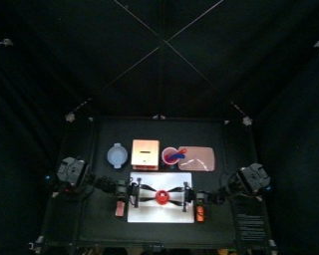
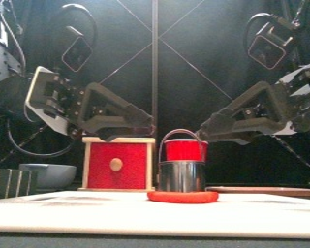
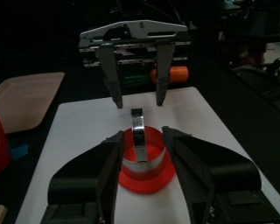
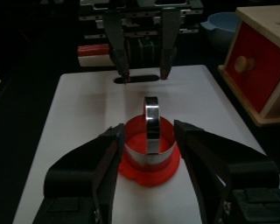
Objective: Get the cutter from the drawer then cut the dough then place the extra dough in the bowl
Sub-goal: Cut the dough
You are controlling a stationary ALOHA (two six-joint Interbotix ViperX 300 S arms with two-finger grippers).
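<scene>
The round metal cutter (image 2: 182,167) is sitting upright on the red dough disc (image 2: 184,197), at the middle of the white cutting board (image 2: 67,201). The left arm's fingers (image 3: 90,175) are standing wide apart over the board, flanking the cutter and gripping nothing. The right arm's fingers (image 4: 230,175) are doing likewise from the board's opposite side. Cutting cleanly probably means pressing straight down, evenly, without tilting. The blue-grey bowl (image 2: 47,174) is sitting beyond the board's left back corner.

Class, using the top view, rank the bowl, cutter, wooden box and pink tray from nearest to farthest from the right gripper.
From the right gripper:
1. Cutter, at the table's middle, right beside it.
2. Pink tray, behind it, to the right.
3. Wooden box, behind, left of the tray.
4. Bowl, back left.
</scene>
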